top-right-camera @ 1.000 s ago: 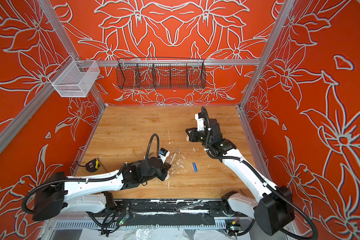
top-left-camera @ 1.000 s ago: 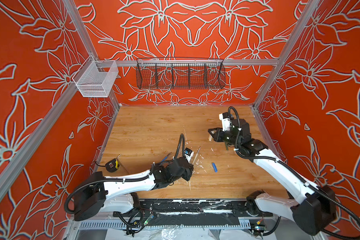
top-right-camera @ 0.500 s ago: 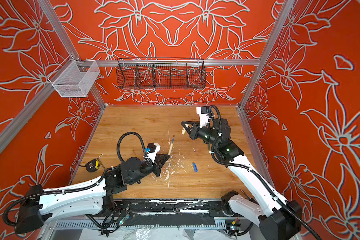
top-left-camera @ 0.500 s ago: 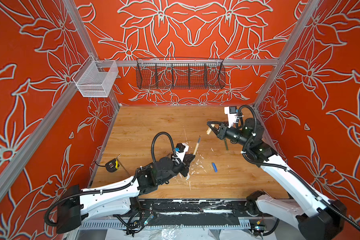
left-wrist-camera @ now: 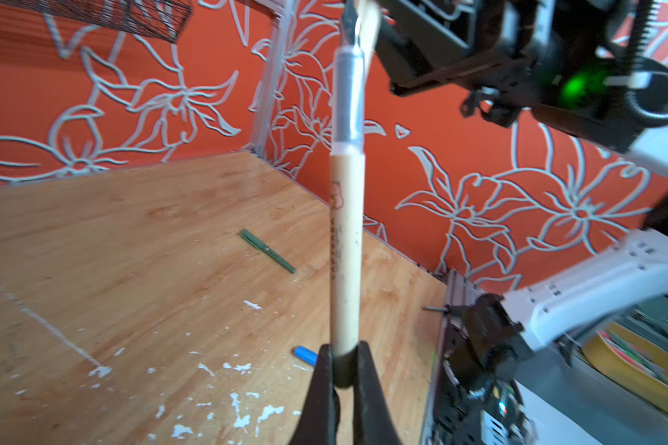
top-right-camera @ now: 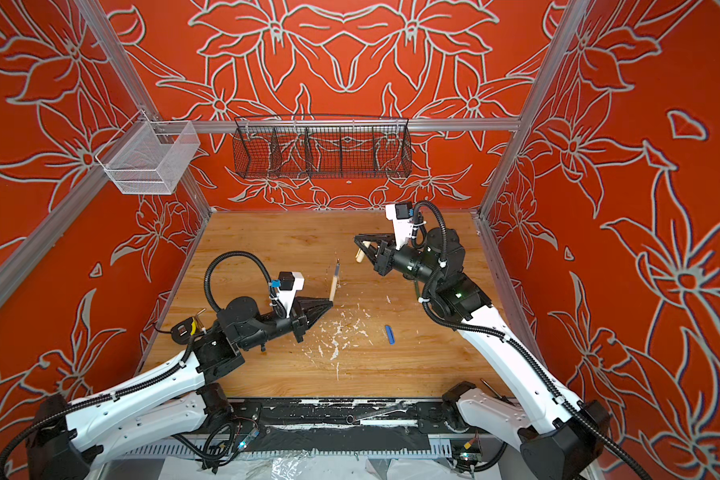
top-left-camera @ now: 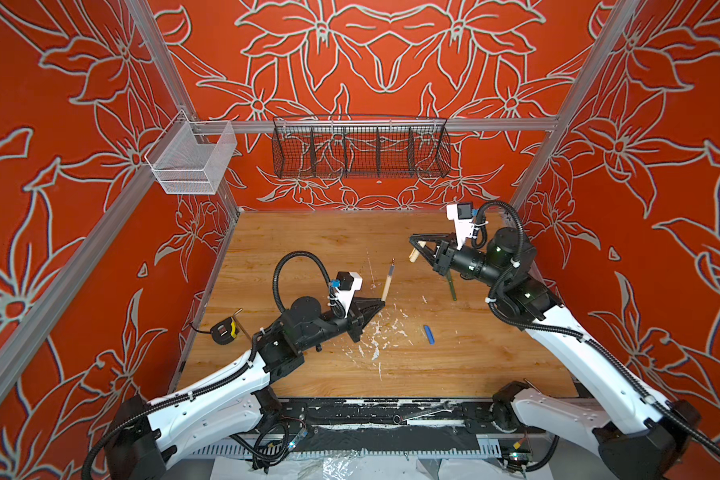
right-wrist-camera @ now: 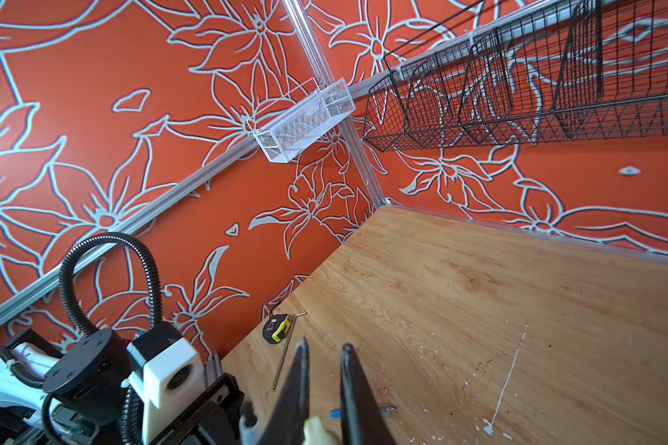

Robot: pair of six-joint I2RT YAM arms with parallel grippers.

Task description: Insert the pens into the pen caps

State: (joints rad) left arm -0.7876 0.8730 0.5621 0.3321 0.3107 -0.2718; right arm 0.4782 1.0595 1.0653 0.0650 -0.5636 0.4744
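- Over at the bench's left edge, a black-and-yellow tape measure (top-left-camera: 225,330) lies beside a thin metal rod (right-wrist-camera: 286,354). No lettering on it can be made out.
- Left claw (top-left-camera: 381,302) is up off the bench near the middle and clamped tight on the butt end of the beige pen (top-left-camera: 387,279). The wrist view shows both fingers (left-wrist-camera: 323,370) pinching the barrel with no gap.
- That pen stands nearly upright, with its clear grip section and dark tip on top, leaning slightly toward the back edge.
- There's brown print and a small figure running along the barrel, too blurred to read.
- Right claw (top-left-camera: 414,245) reaches in from the front right corner with its jaws nearly together, gripping the beige pen cap (top-left-camera: 413,253). In its wrist view the cap (right-wrist-camera: 317,433) sits low between the fingers.
- In both top views the cap is close to the pen's tip, with a gap between them.
- On the bench, the blue pen cap (top-left-camera: 429,334) lies loose among white flecks, right of centre and toward the front edge.
- The olive green pen (top-left-camera: 451,286) lies flat toward the right edge, partly under the right arm. Its marking is too small to read.
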